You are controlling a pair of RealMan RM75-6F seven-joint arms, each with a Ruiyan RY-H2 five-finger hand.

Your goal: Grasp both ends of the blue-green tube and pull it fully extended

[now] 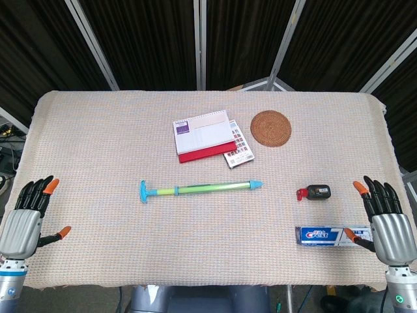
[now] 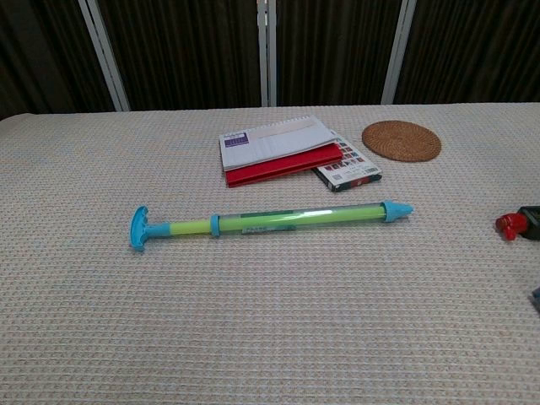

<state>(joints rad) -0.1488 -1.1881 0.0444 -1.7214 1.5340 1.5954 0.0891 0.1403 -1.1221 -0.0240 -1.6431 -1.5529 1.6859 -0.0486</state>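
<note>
The blue-green tube (image 1: 199, 188) (image 2: 270, 222) lies flat across the middle of the table, its blue T-handle to the left and its blue pointed tip to the right. My left hand (image 1: 29, 218) hovers at the table's front left corner, far from the handle, fingers spread and holding nothing. My right hand (image 1: 384, 218) stands at the front right corner, well away from the tip, fingers also spread and empty. Neither hand shows in the chest view.
A stack of notebooks and a booklet (image 1: 208, 135) (image 2: 291, 152) lies behind the tube. A round woven coaster (image 1: 271, 128) (image 2: 402, 140) sits at the back right. A small black and red object (image 1: 314, 192) and a toothpaste box (image 1: 329, 235) lie near my right hand.
</note>
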